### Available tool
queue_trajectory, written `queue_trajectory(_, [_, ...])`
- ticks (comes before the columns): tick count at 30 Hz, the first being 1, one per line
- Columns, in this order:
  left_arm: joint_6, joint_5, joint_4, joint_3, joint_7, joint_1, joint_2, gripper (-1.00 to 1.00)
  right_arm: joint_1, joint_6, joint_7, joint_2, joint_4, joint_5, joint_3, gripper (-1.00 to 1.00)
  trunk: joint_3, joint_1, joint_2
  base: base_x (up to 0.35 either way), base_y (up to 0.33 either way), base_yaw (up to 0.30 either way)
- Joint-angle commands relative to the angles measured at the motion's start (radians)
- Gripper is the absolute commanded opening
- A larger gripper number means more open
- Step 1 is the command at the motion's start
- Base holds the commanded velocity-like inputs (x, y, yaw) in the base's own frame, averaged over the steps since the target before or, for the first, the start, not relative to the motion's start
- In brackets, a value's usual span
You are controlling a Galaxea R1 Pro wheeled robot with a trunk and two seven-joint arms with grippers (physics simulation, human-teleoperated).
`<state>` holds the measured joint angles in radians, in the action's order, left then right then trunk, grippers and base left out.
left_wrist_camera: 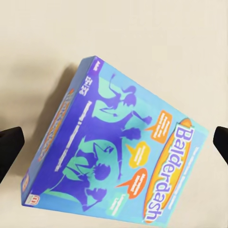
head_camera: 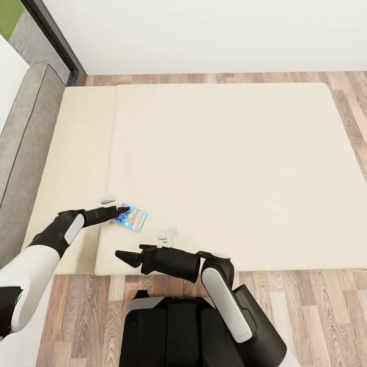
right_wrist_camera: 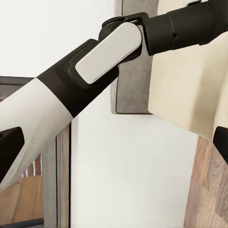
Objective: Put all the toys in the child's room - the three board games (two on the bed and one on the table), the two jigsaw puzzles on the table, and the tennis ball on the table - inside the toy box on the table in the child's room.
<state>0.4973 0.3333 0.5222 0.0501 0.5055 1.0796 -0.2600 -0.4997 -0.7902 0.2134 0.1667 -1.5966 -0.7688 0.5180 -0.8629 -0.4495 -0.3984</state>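
A small blue board game point(head_camera: 132, 217), lettered Balderdash, lies flat on the bed point(head_camera: 229, 168) near its front left corner. My left gripper point(head_camera: 124, 208) hovers at the box's left edge, jaws wide apart. In the left wrist view the blue box point(left_wrist_camera: 118, 152) spans the space between the two black fingertips point(left_wrist_camera: 9, 152), and I cannot tell whether they touch it. My right gripper point(head_camera: 125, 255) hangs open over the mattress's front edge, just below the box, with nothing in it. In the right wrist view it looks along my left arm point(right_wrist_camera: 71, 90) toward the headboard.
A grey headboard point(head_camera: 25, 142) runs along the bed's left side, with a white wall behind. Wood floor point(head_camera: 316, 306) borders the bed at the front and right. My dark base point(head_camera: 168, 331) stands against the bed's front edge. A dark window frame point(head_camera: 51, 30) is at the far left.
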Motion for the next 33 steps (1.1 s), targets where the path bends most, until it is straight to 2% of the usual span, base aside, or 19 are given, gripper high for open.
queue_trajectory(1, [0.006, 0.01, 0.001, 0.005, -0.002, 0.0, -0.001, 1.0, 0.0, -0.004, 0.004, 0.001, 0.0, 0.003, -0.001, 1.0, -0.003, -0.001, -0.002, 0.0, 0.0, 0.0])
queue_trajectory(19, [0.006, 0.01, 0.001, 0.006, -0.001, 0.0, 0.0, 1.0, 0.0, -0.002, 0.004, 0.001, 0.0, 0.003, -0.001, 1.0, -0.031, -0.001, -0.002, 0.0, 0.0, 0.0])
queue_trajectory(27, [0.005, 0.01, 0.002, 0.006, 0.004, 0.0, 0.006, 1.0, 0.0, -0.001, 0.004, 0.001, 0.0, 0.003, 0.0, 1.0, -0.034, -0.001, -0.002, 0.0, 0.0, 0.0])
queue_trajectory(33, [-0.005, 0.009, 0.002, 0.007, 0.033, 0.0, 0.012, 1.0, 0.0, -0.001, 0.004, 0.001, 0.0, 0.003, 0.0, 1.0, -0.034, -0.001, -0.002, 0.0, 0.0, 0.0])
